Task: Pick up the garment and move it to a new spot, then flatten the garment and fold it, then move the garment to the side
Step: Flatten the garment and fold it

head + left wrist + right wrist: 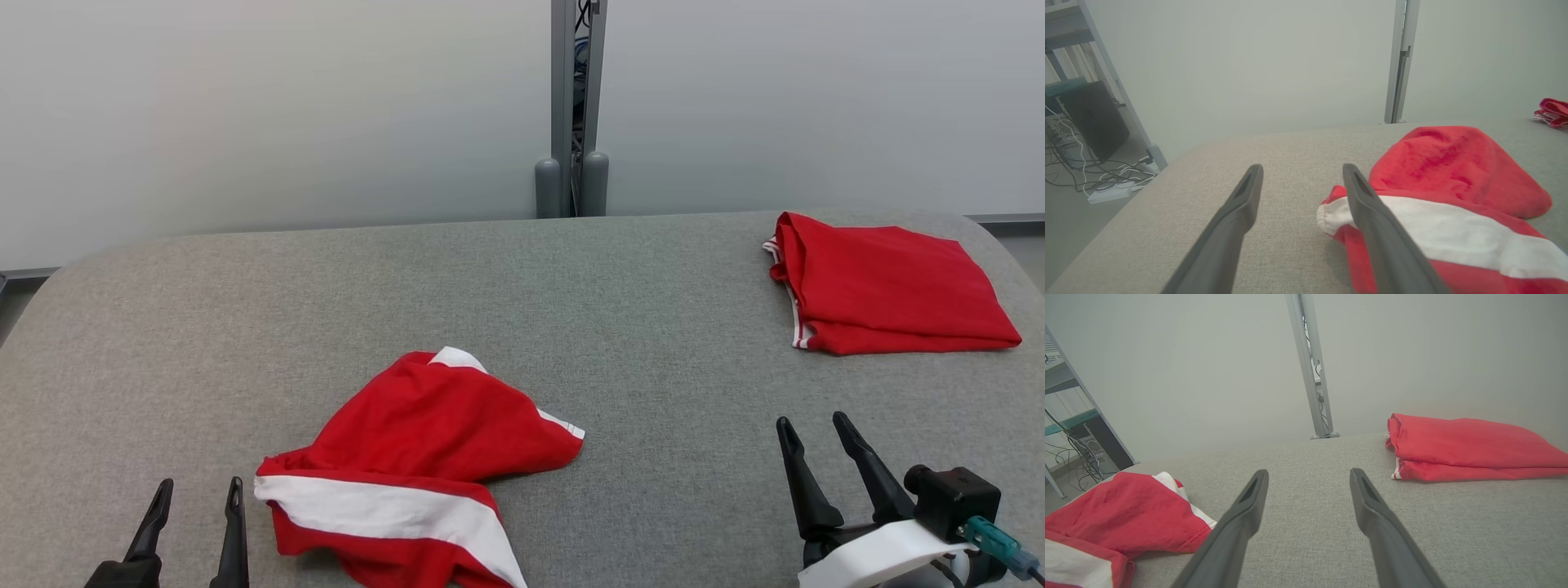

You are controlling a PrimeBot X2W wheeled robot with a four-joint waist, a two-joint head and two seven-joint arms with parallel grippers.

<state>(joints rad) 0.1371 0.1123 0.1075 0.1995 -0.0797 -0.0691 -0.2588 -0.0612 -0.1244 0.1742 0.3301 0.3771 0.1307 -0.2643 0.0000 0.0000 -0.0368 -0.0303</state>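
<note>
Right now the crumpled red cloth garment with a broad white band [408, 465] lies in a loose heap on the grey fabric-covered counter [620, 294], at about six o'clock in the head view, the white band toward the near edge. The left gripper [202, 483] sits at seven o'clock, just beside the heap's nine o'clock side, its two dark fingers spread wide and holding nothing. In the left wrist view one finger overlaps the band's gathered end, though whether it touches the cloth cannot be told. The right gripper [812, 420], at four o'clock, is equally wide apart and empty, well apart from the heap with bare counter between them. A second red garment, neatly folded with thin white edging [886, 286], rests at two o'clock near the far corner, well clear of both. Behind the counter, pale wall panels meet at a grey metal post [578, 106] at twelve o'clock. Beyond the counter's nine o'clock edge, the left wrist view shows a grey shelf [1061, 28], a dark computer case [1094, 118], tangled cables [1069, 171] and a white power strip [1110, 195] on the floor.
</note>
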